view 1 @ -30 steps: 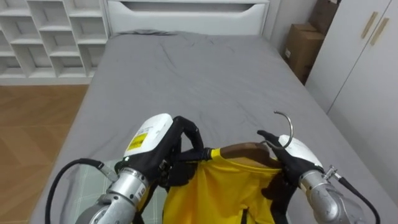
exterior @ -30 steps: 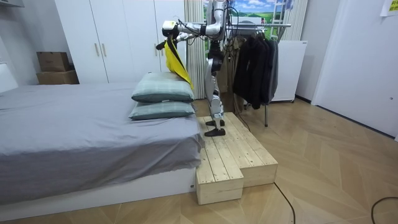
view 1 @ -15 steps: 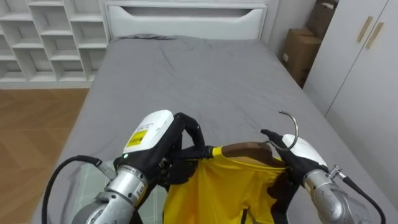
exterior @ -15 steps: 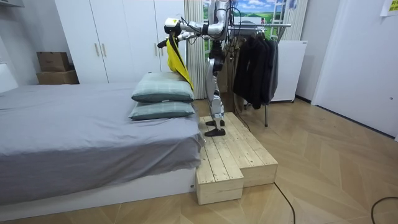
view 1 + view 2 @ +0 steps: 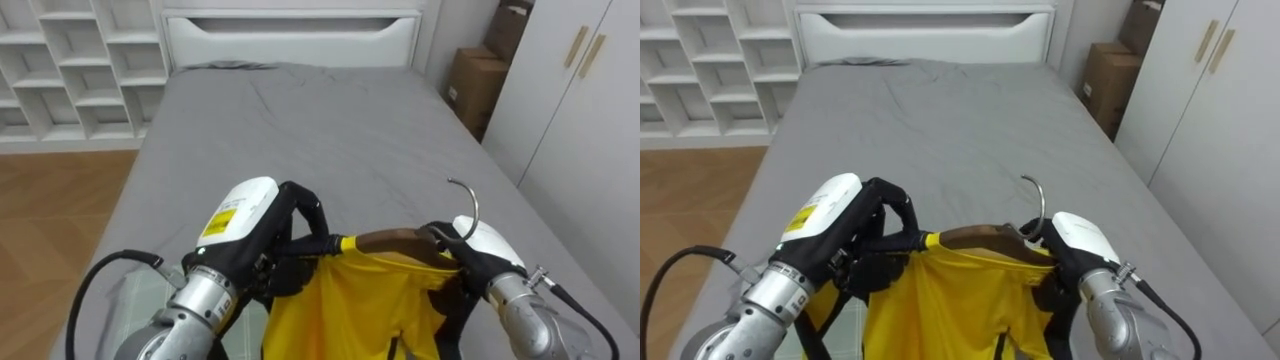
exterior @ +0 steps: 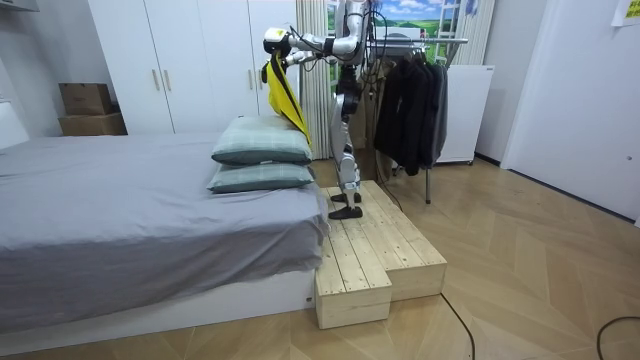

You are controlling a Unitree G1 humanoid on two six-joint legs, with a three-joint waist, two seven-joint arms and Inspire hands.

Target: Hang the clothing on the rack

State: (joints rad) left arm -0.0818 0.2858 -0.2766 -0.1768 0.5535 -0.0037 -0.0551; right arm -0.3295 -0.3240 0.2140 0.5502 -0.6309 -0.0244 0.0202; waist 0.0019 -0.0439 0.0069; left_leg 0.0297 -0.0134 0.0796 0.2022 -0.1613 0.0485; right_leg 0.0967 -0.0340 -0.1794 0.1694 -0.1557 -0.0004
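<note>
Left eye view, nearest to me: my left hand [image 5: 272, 238] has fingers curled round one end of the wooden hanger [image 5: 395, 240], and my right hand is still mostly open at the other end. Its hook [image 5: 474, 200] stands up beside the right hand. The yellow shirt [image 5: 365, 305] is only partly on the hanger and hangs down between my arms, bright and a little creased. Beyond lies the grey bed [image 5: 330, 120]. In the room view, the clothes rack [image 6: 440, 41] is behind the robot. I judge that fitting the shirt's right side over the hanger and hooking the hanger on the rack are left.
</note>
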